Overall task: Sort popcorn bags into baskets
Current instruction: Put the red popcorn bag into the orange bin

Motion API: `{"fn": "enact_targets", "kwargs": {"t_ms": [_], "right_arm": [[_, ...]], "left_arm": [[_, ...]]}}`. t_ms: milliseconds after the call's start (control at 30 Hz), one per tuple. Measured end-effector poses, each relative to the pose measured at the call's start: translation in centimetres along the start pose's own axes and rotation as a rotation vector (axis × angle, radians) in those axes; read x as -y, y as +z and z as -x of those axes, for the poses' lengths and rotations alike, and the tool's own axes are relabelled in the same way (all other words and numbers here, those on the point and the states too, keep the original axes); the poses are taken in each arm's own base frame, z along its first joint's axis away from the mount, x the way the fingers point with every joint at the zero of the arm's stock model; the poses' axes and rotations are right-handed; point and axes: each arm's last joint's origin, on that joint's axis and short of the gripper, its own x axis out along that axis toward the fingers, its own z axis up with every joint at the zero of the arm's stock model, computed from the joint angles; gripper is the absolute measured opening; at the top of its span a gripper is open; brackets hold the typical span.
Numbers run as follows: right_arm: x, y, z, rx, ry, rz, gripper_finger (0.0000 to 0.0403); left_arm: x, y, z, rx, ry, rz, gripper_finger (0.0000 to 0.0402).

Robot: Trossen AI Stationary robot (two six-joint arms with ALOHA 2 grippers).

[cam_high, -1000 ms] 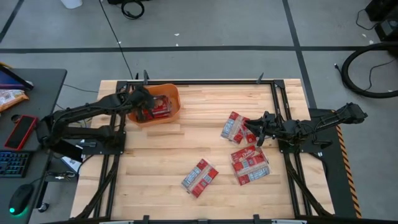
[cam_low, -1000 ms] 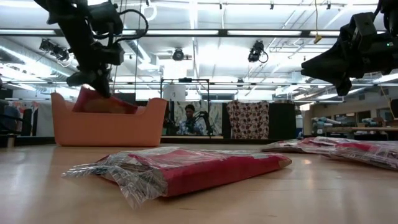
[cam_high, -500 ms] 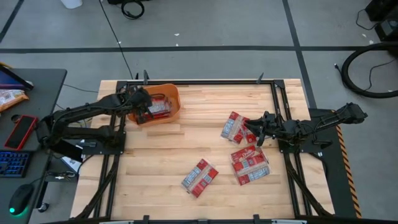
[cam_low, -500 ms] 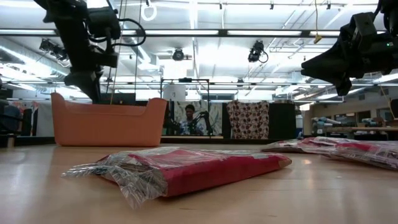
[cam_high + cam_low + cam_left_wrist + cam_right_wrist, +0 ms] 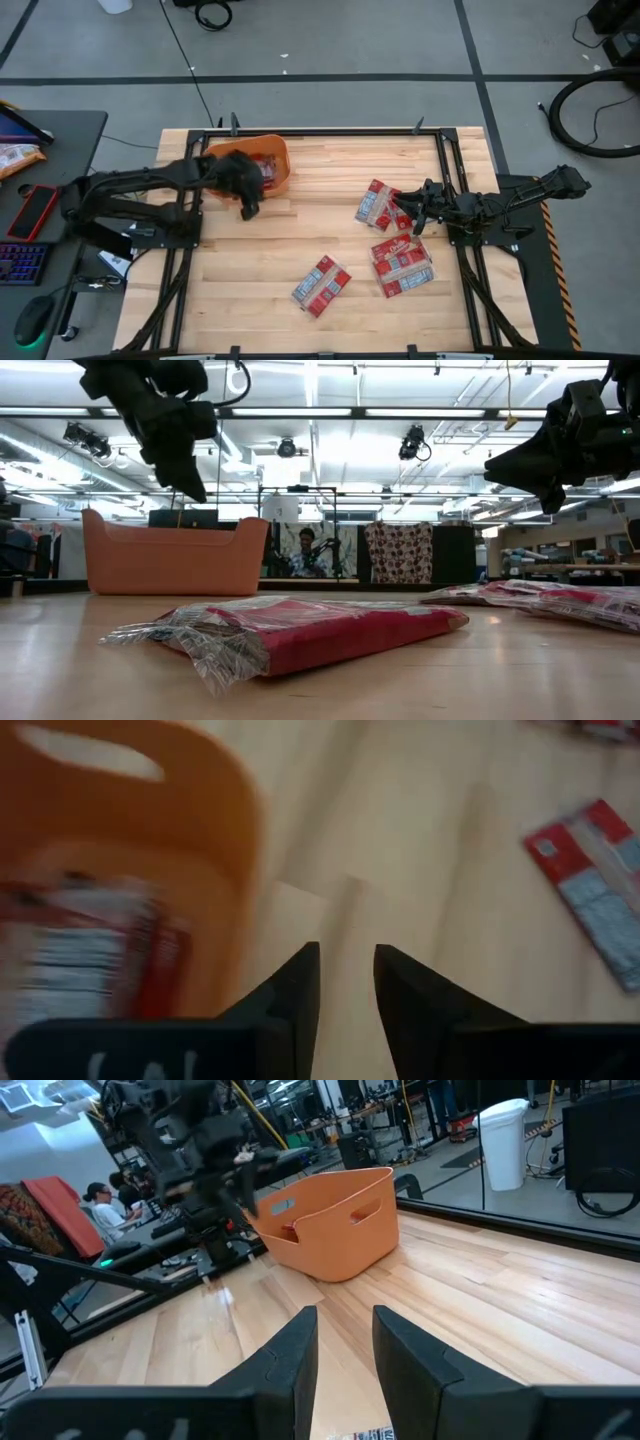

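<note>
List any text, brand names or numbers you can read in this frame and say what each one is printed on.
No text can be read.
Popcorn bags on the table: grey label panels carry print, too small to read.
Nearest popcorn bag in the low view: no print shows.
Bags in the orange basket: label blurred.
Left wrist housing: faint white marks, unreadable.
Room behind: no legible signs.

Right gripper (image 5: 343,1342) slightly parted, empty above table (image 5: 520,1295); orange basket (image 5: 330,1225) beyond, left arm (image 5: 195,1135) beside it.

Orange basket (image 5: 272,160) holding red popcorn bags (image 5: 262,168); others (image 5: 402,264) flat on table.
</note>
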Motion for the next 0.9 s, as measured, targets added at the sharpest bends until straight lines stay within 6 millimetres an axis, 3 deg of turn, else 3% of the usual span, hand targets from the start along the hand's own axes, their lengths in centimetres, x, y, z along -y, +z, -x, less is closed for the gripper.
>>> {"fn": "enact_targets", "kwargs": {"t_ms": [167, 300, 467, 667, 900], "right_arm": [[0.0, 0.0, 0.0, 0.001, 0.001, -0.001, 0.0103], [0.0, 0.0, 0.0, 0.001, 0.001, -0.001, 0.0103], [0.0, 0.0, 0.0, 0.003, 0.001, -0.002, 0.0103], [0.0, 0.0, 0.0, 0.002, 0.001, -0.002, 0.0103], [0.0, 0.1, 0.0, 0.004, 0.002, -0.003, 0.0103]], "left_arm": [[3.4, -0.3, -2.7, -0.071, -0.029, 0.058, 0.0101], [7.3, -0.5, -5.7, -0.050, -0.096, 0.043, 0.0101], [12.4, -0.9, -9.2, 0.017, -0.226, -0.040, 0.0101], [17.7, -0.3, -12.7, -0.029, -0.278, -0.135, 0.0101], [22.4, 0.8, -15.7, -0.054, -0.340, -0.277, 0.0101]]}}
